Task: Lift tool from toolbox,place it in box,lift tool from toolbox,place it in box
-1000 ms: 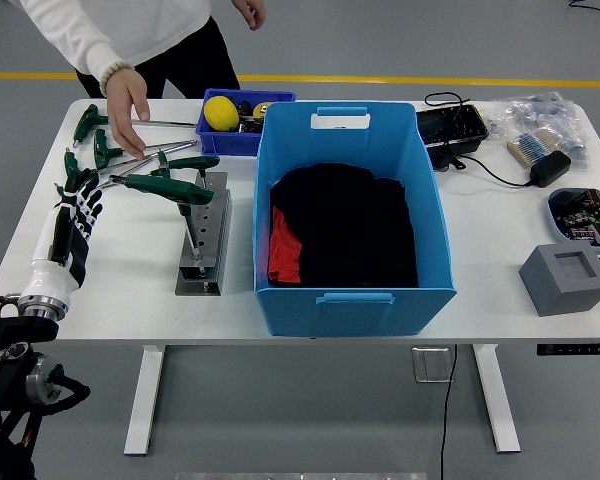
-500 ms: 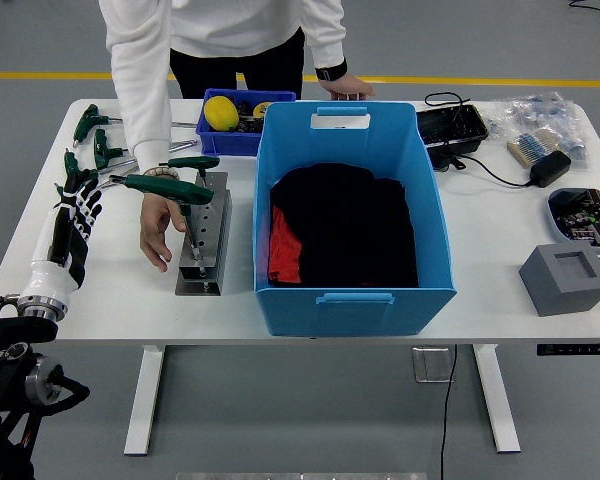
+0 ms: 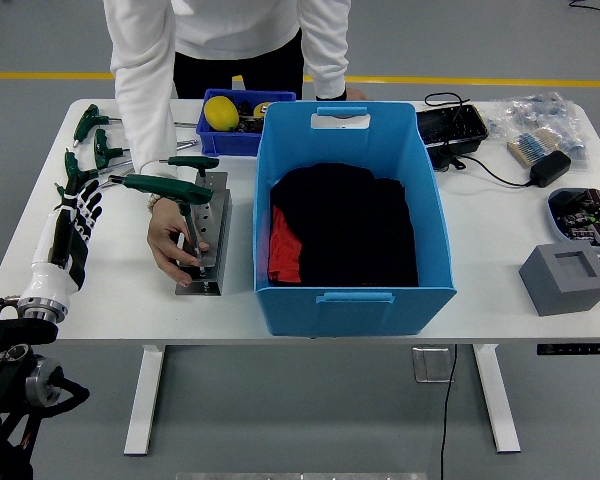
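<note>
A person's hand point(image 3: 175, 245) steadies the grey tool stand point(image 3: 205, 235) on the white table point(image 3: 500, 225), where two green-handled T-wrenches point(image 3: 170, 187) stand upright in its holes just left of the big blue box point(image 3: 355, 300). The robot's left hand point(image 3: 73, 222) rests near the table's left edge with fingers extended and nothing in them, well apart from the stand; the right hand is out of view. Should the left hand reach in now, it would likely meet the person's hand at the stand, or catch a long handle and tip the wrench out short of the box.
</note>
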`<state>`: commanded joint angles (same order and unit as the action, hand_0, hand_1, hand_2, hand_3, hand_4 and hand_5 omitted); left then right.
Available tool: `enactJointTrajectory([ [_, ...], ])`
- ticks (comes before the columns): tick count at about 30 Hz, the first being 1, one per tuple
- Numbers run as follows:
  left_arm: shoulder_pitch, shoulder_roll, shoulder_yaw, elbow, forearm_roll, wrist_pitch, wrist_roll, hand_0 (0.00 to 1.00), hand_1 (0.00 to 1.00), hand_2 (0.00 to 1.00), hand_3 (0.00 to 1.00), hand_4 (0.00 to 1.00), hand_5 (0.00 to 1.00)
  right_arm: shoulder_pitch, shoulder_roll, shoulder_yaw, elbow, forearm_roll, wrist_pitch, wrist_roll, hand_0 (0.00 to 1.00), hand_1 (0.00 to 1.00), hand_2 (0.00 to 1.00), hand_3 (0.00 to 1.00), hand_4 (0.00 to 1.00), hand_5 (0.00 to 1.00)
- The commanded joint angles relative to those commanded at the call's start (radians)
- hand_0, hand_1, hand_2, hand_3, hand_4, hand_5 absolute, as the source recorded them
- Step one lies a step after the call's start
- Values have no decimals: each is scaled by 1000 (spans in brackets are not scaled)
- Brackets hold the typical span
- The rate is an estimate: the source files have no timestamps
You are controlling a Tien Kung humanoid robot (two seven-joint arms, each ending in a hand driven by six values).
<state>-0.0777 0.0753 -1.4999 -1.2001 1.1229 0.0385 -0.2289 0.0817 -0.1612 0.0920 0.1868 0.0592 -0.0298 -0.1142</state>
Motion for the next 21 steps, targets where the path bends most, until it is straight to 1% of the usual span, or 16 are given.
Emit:
enactJointTrajectory([
  [5, 1, 6, 0, -6, 0, 6, -3, 998, 998, 998, 998, 998, 998, -3, 1, -4, 0, 3, 0, 0, 652, 679, 777, 652, 776, 747],
  [7, 3, 10, -1, -17, 13, 24, -6, 998, 998, 998, 998, 998, 998, -2, 0, -3, 0, 1, 0, 0, 652, 679, 777, 652, 776, 747],
  [8, 4, 12, 0, -25, 22, 38, -4, 998, 998, 998, 998, 998, 998, -2, 0, -2, 0, 1, 0, 0, 652, 679, 777, 652, 776, 747],
  [10, 5, 17, 1, -64, 78, 118, 0, 998, 998, 998, 998, 998, 998, -1, 0, 2, 0, 0, 0, 0, 652, 679, 777, 652, 776, 747],
  [11, 7, 18, -1, -83, 97, 151, -5, 982, 996, 998, 976, 998, 790, -1, -1, 5, 0, -3, 1, 0, 652, 679, 777, 653, 776, 747],
  [13, 8, 25, -1, -127, 115, 192, -19, 982, 996, 998, 976, 998, 790, 1, -1, 10, 0, -6, 1, 0, 652, 679, 777, 653, 776, 747],
  [15, 8, 35, -1, -169, 150, 207, -24, 982, 996, 998, 976, 998, 790, 1, -1, 13, 0, -9, 1, 0, 652, 679, 777, 653, 776, 747],
  [16, 6, 47, -1, -202, 191, 210, -21, 982, 996, 998, 976, 998, 790, 2, -2, 16, -1, -12, 2, 0, 652, 679, 777, 653, 776, 747],
  [17, 4, 54, -1, -222, 218, 209, -17, 967, 987, 998, 962, 998, 544, 2, -3, 17, -1, -13, 2, 0, 650, 679, 777, 653, 776, 747],
  [19, 0, 71, -1, -274, 296, 203, -2, 967, 987, 998, 962, 998, 544, 3, -3, 19, -1, -16, 3, 0, 650, 679, 777, 653, 776, 747],
  [20, -3, 82, -2, -305, 335, 196, 15, 967, 987, 998, 962, 998, 544, 3, -4, 20, -1, -16, 3, 0, 650, 679, 777, 653, 776, 747],
  [21, -8, 94, -1, -347, 394, 184, 40, 967, 987, 998, 962, 998, 544, 3, -4, 20, -1, -17, 4, -1, 650, 679, 777, 653, 776, 747],
])
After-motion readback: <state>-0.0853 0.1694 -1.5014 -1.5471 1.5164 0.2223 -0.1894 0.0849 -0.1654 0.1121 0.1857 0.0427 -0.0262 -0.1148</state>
